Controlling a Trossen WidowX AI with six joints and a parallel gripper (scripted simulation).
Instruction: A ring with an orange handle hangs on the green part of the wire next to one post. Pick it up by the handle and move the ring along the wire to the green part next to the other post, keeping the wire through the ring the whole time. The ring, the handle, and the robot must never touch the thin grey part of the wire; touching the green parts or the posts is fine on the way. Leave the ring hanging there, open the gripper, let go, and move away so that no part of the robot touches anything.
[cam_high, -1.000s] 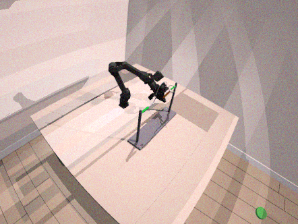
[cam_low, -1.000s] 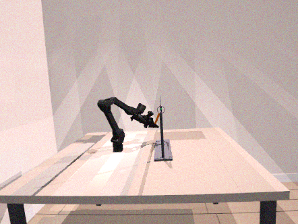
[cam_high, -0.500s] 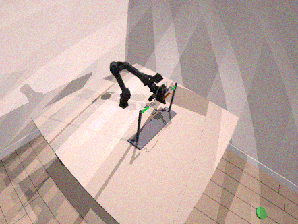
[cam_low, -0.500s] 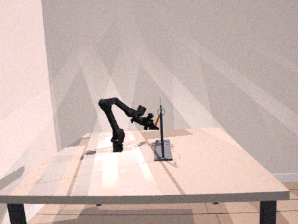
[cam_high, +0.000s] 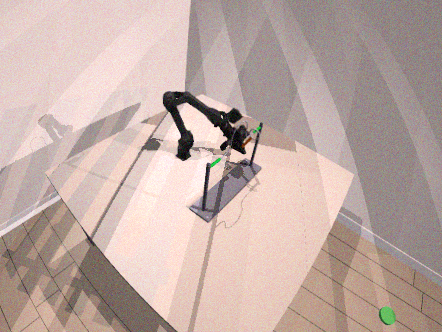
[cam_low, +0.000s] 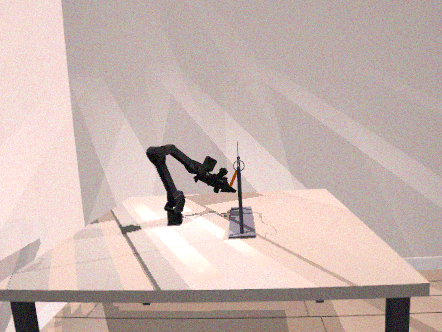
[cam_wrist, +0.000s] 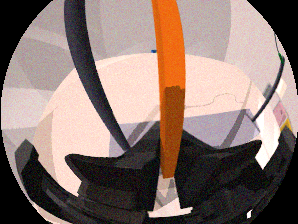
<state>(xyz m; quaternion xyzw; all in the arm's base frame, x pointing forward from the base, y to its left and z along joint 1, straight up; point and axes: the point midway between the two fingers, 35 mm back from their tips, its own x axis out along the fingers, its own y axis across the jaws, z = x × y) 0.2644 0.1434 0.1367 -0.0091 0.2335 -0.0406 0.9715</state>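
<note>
Jaws pinch the lower end of the orange handle (cam_high: 247, 141) (cam_low: 233, 179) (cam_wrist: 171, 90), one fingertip (cam_wrist: 102, 167) on either side of it. Leftmost in the exterior view, the black arm (cam_high: 197, 102) (cam_low: 165, 175) rises from the bench (cam_high: 280, 200) (cam_low: 300, 250) (cam_wrist: 65, 130) to a high bend, then slopes down to the right, its wrist tipped toward the stand. From the jaws the handle leans up and right to the thin dark ring (cam_low: 244, 165), held up at the wire's height; its exact spot along the wire is too small to tell. In the top view, the left post (cam_high: 206, 187) (cam_low: 241, 205) stands well apart from the handle, while the right post (cam_high: 255, 150) (cam_wrist: 82, 55) is much nearer. Both stand upright on a grey plate (cam_high: 200, 212) (cam_low: 248, 225) (cam_wrist: 210, 127).
</note>
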